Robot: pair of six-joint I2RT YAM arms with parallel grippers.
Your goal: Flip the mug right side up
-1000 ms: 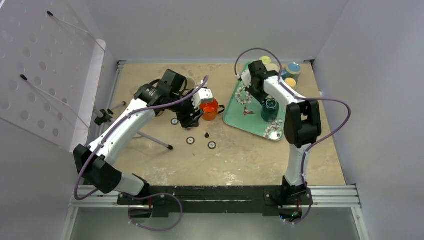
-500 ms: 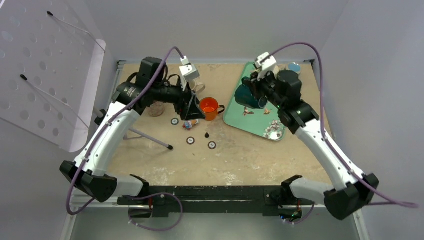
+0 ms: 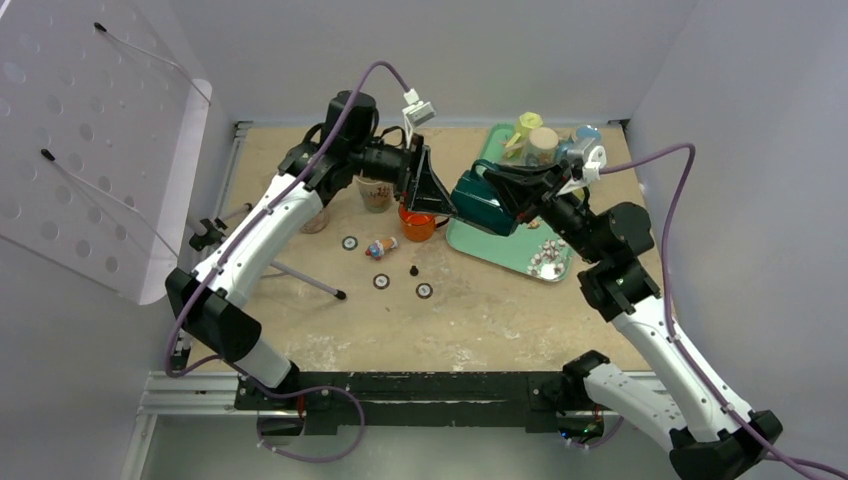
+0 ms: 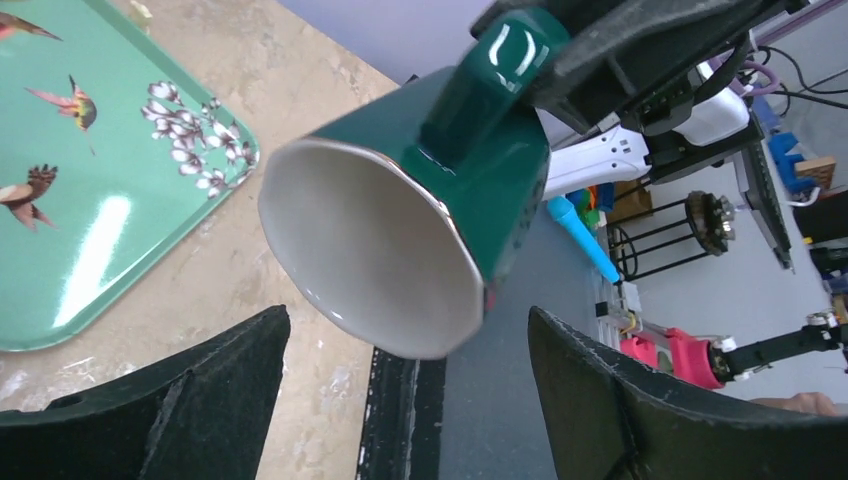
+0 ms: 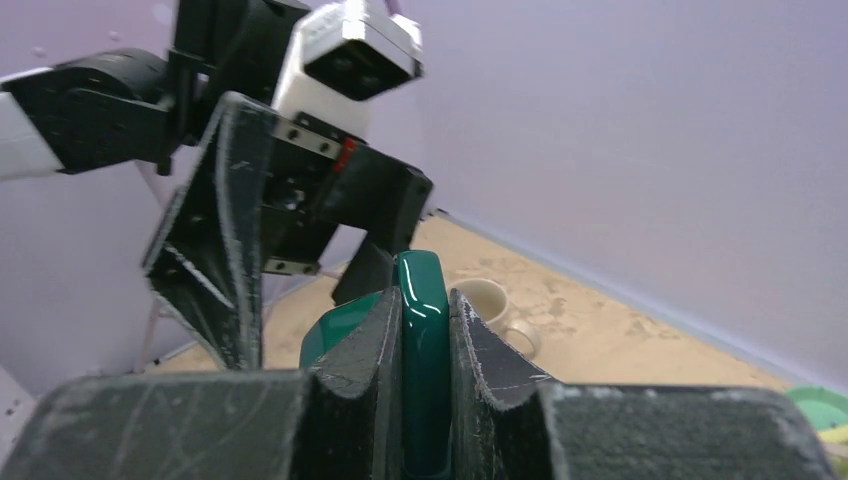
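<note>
Locate the dark green glazed ceramic mug [image 3: 483,205] raised clear of the sandy bench [image 3: 500,300], near the edge of the mint-green patterned tray [image 3: 520,245], with the jaws of the right gripper [image 5: 425,330] closed tight on the loop handle. Note the long axis lying close to level and the open mouth pointing straight at the left gripper [image 4: 408,318], jaws spread wide and empty, one finger off each side of the rim without touching. Treat the left arm as nearer the rim; expect to need the mouth rolled upward before setting down.
</note>
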